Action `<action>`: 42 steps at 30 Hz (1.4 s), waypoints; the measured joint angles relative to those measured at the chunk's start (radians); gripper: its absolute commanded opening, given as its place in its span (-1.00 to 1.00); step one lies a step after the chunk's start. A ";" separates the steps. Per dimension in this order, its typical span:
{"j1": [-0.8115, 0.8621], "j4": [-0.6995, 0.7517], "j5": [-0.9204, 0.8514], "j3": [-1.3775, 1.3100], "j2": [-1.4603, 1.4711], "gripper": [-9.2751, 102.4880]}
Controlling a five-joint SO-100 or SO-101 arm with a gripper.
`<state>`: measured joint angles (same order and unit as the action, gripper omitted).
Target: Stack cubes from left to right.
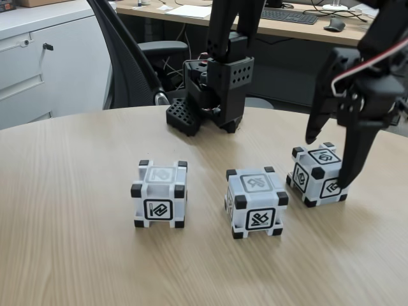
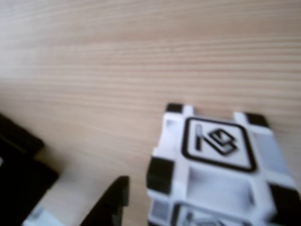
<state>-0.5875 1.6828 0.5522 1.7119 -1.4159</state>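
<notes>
Wood-grain laminate is covering the round table (image 1: pixel 70 255), pale beige with fine streaks running across it, and its curved far edge is meeting an office room: a black mesh chair (image 1: pixel 127 57) is standing behind it, white cabinets (image 1: pixel 44 64) are lining the left side, and a long desk (image 1: pixel 280 25) with a keyboard (image 1: pixel 288 15) and a mouse (image 1: pixel 334 24) is stretching across the back. At the far edge of the table the arm's black base (image 1: pixel 213 95) is sitting, blocky and dotted with small holes. Three cubes are standing in a row toward the near half of the table, all of smooth white-grey plastic with black corner blocks and a black-framed line symbol on each face: the left cube (image 1: pixel 159 193) nearest the middle of the table, the middle cube (image 1: pixel 255 202) well apart from it, and the right cube (image 1: pixel 317 173) slightly farther back toward the right edge. The gripper (image 1: pixel 328 162) is hanging over the right cube with its two dark, tapering fingers spread wide, one near the cube's back left corner and the other in front of its right side; whether either is touching is not clear. In the wrist view the right cube (image 2: pixel 221 174) is looking blurred, beside one black fingertip (image 2: pixel 113 202).
</notes>
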 measured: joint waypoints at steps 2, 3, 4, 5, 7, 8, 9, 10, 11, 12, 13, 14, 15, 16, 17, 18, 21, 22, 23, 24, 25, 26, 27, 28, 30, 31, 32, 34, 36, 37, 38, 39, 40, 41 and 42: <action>0.000 0.000 -0.009 0.000 0.040 -0.22; 0.000 0.000 -0.012 0.000 0.055 -0.22; 0.002 0.000 -0.014 0.000 0.066 -0.23; 0.002 0.000 -0.014 0.000 0.071 -0.27; 0.002 0.000 -0.014 0.000 0.074 -0.33; 0.002 0.000 -0.012 0.000 0.075 -0.36; 0.002 0.000 -0.012 0.000 0.075 -0.41; 0.002 0.000 -0.014 0.000 0.075 -0.46; 0.002 -0.002 -0.012 0.000 0.075 -0.52; 0.002 -0.002 -0.012 -0.002 0.075 -0.56; 0.002 -0.002 -0.012 -0.006 0.075 -0.60; 0.003 -0.002 -0.014 -0.008 0.075 -0.67; 0.003 -0.002 -0.012 -0.008 0.075 -0.74; 0.003 -0.002 -0.012 -0.008 0.075 -0.78; 0.003 -0.002 -0.014 -0.008 0.075 -0.81; 0.003 -0.002 -0.020 -0.008 0.075 -0.83; 0.011 -0.002 -0.060 -0.008 0.075 -0.83; 0.012 -0.002 -0.071 -0.008 0.075 -0.83; 0.012 -0.002 -0.080 -0.008 0.075 -0.83; 0.012 -0.002 -0.086 -0.008 0.075 -0.83; 0.012 -0.002 -0.087 -0.008 0.074 -0.83; 0.012 -0.002 -0.087 -0.008 0.072 -0.83; 0.012 -0.002 -0.087 -0.006 0.063 -0.83; 0.011 -0.002 -0.087 -0.006 0.048 -0.83; 0.002 -0.002 -0.089 -0.006 -0.006 -0.83; 0.002 -0.002 -0.097 -0.006 -0.041 -0.83; 0.012 -0.002 -0.091 -0.006 -0.071 -0.83; 0.044 -0.002 -0.089 -0.006 -0.126 -0.83; 0.075 0.000 -0.087 -0.006 -0.160 -0.83; 0.092 0.002 -0.089 -0.006 -0.172 -0.83; 0.106 0.003 -0.092 -0.006 -0.178 -0.83; 0.123 0.006 -0.097 -0.006 -0.183 -0.83; 0.141 0.006 -0.101 -0.006 -0.183 -0.83; 0.158 0.006 -0.106 -0.006 -0.183 -0.83; 0.175 0.006 -0.109 -0.006 -0.183 -0.83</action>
<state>-0.4126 1.6889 0.4433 1.7058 -1.5984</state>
